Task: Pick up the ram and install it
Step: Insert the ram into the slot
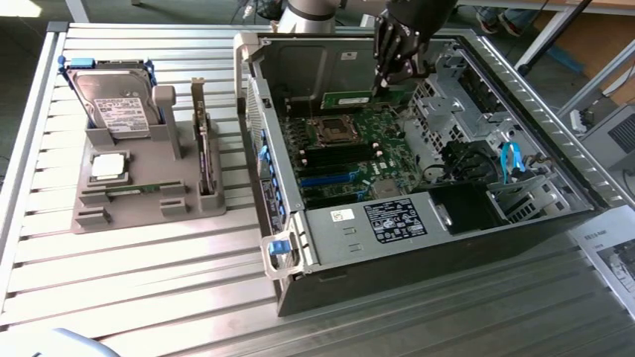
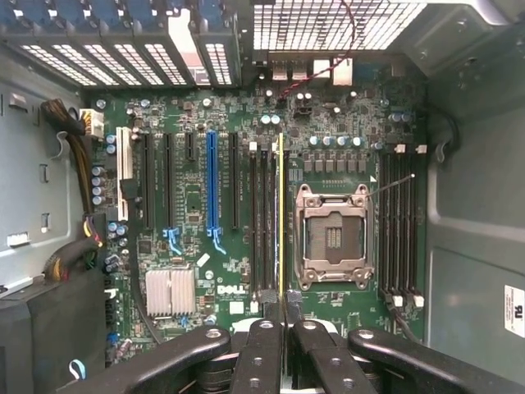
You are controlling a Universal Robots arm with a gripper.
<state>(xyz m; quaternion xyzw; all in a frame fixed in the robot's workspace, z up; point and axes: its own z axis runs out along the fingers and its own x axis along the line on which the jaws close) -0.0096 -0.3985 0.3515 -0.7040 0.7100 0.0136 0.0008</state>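
Pick-up done: my fingers (image 2: 262, 353) nearly closed, pinching ram (image 2: 281, 213) by one end. Ram hangs edge-on over motherboard (image 2: 189, 205), lined along memory slots (image 2: 262, 222) beside processor socket (image 2: 332, 238). Seating apparently not yet done.

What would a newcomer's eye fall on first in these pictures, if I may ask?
The open dark computer case stands on the slatted metal table, its green motherboard exposed. Above the board, the black gripper holds a slim green ram stick, fingers shut on it. On the exterior view's left, a grey tray carries a silver hard drive.
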